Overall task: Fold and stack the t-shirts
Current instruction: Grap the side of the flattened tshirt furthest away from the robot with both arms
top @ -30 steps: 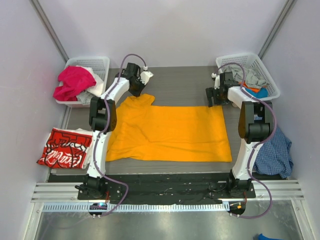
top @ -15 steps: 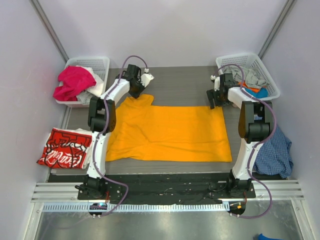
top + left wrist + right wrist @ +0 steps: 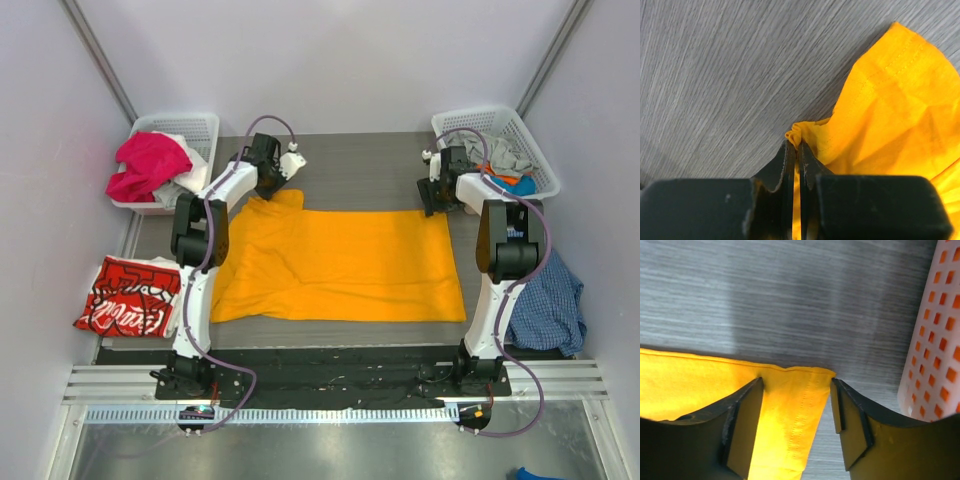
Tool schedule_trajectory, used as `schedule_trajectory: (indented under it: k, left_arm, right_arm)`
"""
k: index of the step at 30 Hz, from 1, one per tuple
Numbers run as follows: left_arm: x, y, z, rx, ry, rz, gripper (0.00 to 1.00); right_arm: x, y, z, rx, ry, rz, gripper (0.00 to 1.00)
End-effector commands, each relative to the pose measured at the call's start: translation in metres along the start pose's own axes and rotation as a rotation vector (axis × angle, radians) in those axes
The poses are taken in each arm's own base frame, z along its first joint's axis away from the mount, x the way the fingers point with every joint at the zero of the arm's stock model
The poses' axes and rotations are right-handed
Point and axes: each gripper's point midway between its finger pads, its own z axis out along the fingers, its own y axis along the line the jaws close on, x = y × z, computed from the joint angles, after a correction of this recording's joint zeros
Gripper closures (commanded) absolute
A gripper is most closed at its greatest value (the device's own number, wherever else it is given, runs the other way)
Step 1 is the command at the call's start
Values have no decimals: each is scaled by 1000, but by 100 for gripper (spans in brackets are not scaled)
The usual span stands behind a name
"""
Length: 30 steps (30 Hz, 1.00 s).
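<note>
Overhead view: an orange t-shirt (image 3: 340, 265) lies spread flat across the middle of the grey table (image 3: 360, 160), between two robot arms. A red t-shirt (image 3: 130, 297) w/ white lettering sits at the table's left edge. It looks folded into a rough rectangle, though from this height we can't be sure how neat it is.

We judge the task as partway done: two tees prob. folded, the orange one flat w/ no fold made yet, the red one stacked on a white one. A left basket (image 3: 180, 120) and a right basket (image 3: 470, 117) at the far corners hold more clothes. A blue checked garment (image 3: 548, 300) lies at the right edge.

Overhead, the left tool (image 3: 268, 190) is at the orange tee's far left sleeve and the right tool (image 3: 431, 205) at its far right corner, but the grips can't be read from there. The wrist views fill that in:

- **Left wrist:** the left tool (image 3: 795, 150) is clenched, pinching a small bunch of orange cloth at the sleeve edge.
- **Right wrist:** the right tool (image 3: 796, 390) is released, jaws wide apart on either side of the hemmed corner. The cloth lies flat and ungripped, w/ the basket wall just to the right.
</note>
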Motion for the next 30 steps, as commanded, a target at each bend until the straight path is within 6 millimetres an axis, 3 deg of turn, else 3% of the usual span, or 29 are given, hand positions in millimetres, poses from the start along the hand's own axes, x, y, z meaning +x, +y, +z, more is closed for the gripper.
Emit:
schedule_trajectory:
  k: [1,6,13,19,23,30]
  left_arm:
    - [6,5,-13,-19,15,9,100]
    - [11,6,-15,-25,24,18,100]
    - [14,5,-21,-33,19,25,100]
    - [12,4,-22,-32,10,12,100]
    - [9,4,-24,-33,1,6,100]
    - [-10,11,-35,-54,-44,-30,100]
  right_arm:
    - [11,-18,17,46,42,-3,39]
    - [12,-16,19,37,47,-12,56]
    - [12,-13,20,22,47,-18,66]
    - [10,-8,19,7,46,-23,82]
    - [11,-5,19,1,50,-27,99]
    - [1,-3,10,5,25,-37,99]
